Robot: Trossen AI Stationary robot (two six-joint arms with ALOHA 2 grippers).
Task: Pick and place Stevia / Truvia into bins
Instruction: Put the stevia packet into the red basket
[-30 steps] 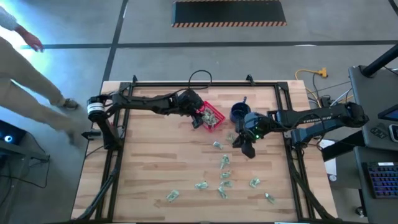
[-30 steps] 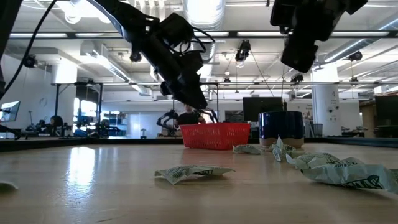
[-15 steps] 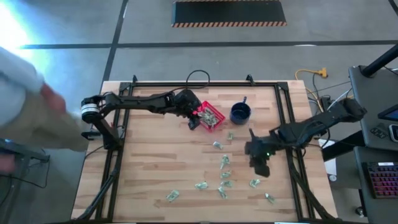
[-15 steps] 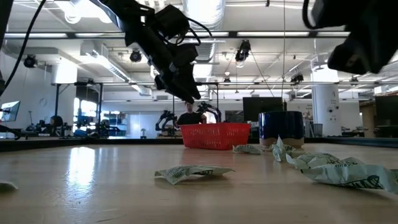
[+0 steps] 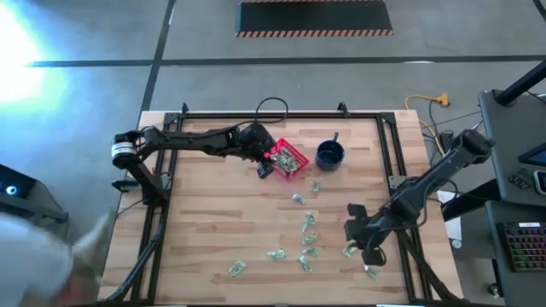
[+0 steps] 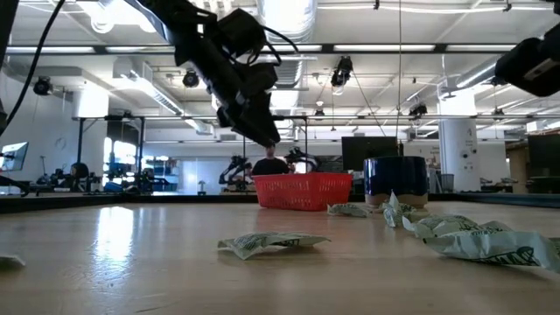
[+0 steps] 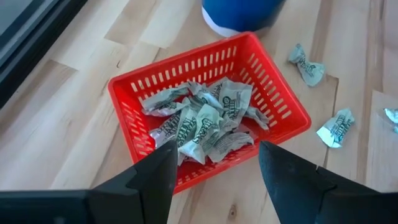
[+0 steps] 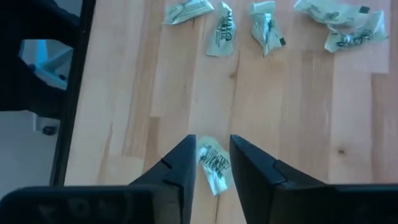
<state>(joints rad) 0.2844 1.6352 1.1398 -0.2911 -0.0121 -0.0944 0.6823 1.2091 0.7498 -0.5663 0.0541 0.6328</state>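
Observation:
The red basket [image 5: 288, 161] [image 7: 143, 93] sits on the table's far middle and holds several crumpled green-and-white sachets [image 7: 205, 121]. My left gripper [image 5: 265, 167] [image 7: 214, 168] hovers open and empty at the basket's left side, above its rim [image 6: 302, 191]. More sachets [image 5: 307, 243] lie flat and scattered toward the near edge. My right gripper [image 5: 354, 241] [image 8: 211, 146] is low over the table's near right, open, with its fingers above one lying sachet [image 8: 214, 165] [image 5: 348, 250]; no touch shows.
A dark blue mug [image 5: 329, 154] [image 6: 395, 181] stands right of the basket. Two loose sachets [image 7: 336, 127] lie beside the basket. Another sachet [image 5: 368, 271] lies near the right gripper. Black frame rails [image 5: 399, 205] border the table. A blurred person [image 5: 51, 264] is off the table's near left.
My right arm has swung from beside the mug toward the table's near right and has come down over a loose sachet. My left gripper has risen a little and drawn slightly left from over the basket. A person has passed along the table's left side.

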